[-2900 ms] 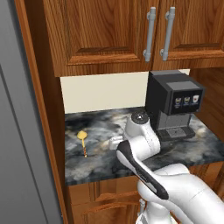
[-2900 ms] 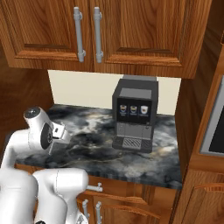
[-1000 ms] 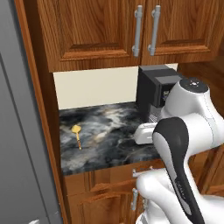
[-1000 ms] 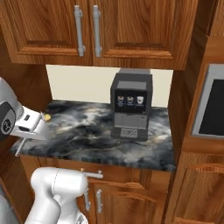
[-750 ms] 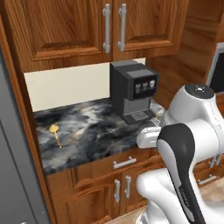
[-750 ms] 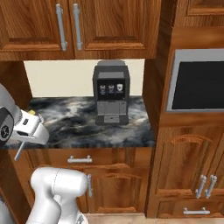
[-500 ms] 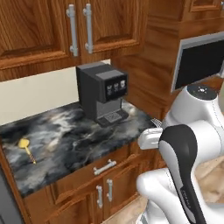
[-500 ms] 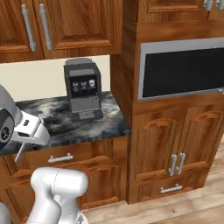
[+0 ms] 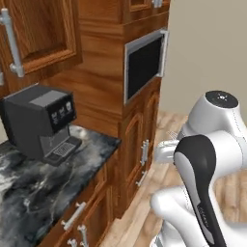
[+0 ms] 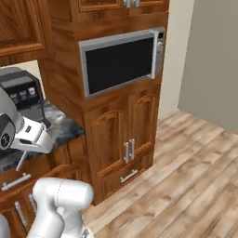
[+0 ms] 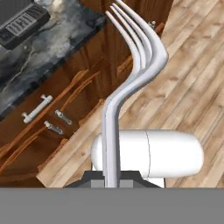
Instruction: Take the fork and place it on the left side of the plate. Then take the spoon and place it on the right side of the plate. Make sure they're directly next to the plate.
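Cabinets (image 10: pixel 116 135) with built-in microwave (image 10: pixel 122 58) stand over wood floor (image 10: pixel 186 172); marbled tabletop (image 9: pixel 43 188) carries coffee machine (image 9: pixel 41 123). Claw (image 11: pixel 113 177) clenched on fork (image 11: pixel 131 70), held in air, prongs pointing away past the tabletop edge.

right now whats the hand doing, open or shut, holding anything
hand: shut on the fork, handle clamped between the fingers, prongs pointing away.
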